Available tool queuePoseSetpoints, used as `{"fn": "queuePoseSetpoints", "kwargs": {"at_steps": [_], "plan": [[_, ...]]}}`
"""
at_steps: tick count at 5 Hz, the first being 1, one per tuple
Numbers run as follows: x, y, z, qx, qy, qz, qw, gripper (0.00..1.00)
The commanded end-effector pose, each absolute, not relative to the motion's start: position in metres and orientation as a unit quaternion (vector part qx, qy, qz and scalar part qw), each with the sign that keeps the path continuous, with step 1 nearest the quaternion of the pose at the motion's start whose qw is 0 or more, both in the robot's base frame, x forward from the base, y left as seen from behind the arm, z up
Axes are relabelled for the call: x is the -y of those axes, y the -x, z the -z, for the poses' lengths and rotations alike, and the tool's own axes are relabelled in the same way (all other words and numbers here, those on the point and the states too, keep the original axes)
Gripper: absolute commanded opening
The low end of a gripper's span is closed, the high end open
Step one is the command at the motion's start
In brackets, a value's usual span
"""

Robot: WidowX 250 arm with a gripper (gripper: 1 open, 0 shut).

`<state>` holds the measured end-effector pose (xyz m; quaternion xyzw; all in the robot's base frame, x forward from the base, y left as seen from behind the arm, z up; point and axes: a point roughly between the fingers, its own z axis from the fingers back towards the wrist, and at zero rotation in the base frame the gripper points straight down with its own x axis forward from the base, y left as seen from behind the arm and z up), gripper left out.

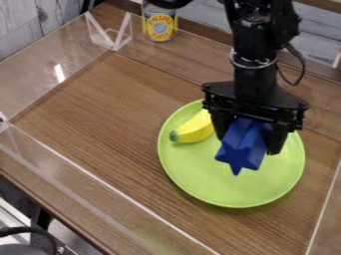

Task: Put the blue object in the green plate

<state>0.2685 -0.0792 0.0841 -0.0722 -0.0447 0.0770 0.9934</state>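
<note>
One wooden table (107, 110) carries one green plate (200, 179). One black gripper (249, 131) stands over it, fingers clamped on the one blue object (241, 145), long axis near vertical, tip toward the plate. One yellow banana (196, 127) lies on the plate.

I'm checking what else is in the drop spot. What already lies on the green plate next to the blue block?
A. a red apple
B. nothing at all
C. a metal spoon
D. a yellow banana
D: a yellow banana lies on the left part of the green plate, beside the blue block under the gripper.
</note>
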Motion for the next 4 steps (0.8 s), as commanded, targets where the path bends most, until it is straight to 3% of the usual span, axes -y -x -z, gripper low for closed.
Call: {"fn": "queuePoseSetpoints", "kwargs": {"at_steps": [1, 4], "plan": [[0.0766, -0.2739, -0.1023, 0.078, 0.082, -0.082, 0.990, 1.00], [0.0764, -0.2737, -0.1042, 0.080, 0.084, -0.086, 0.990, 1.00]]}}
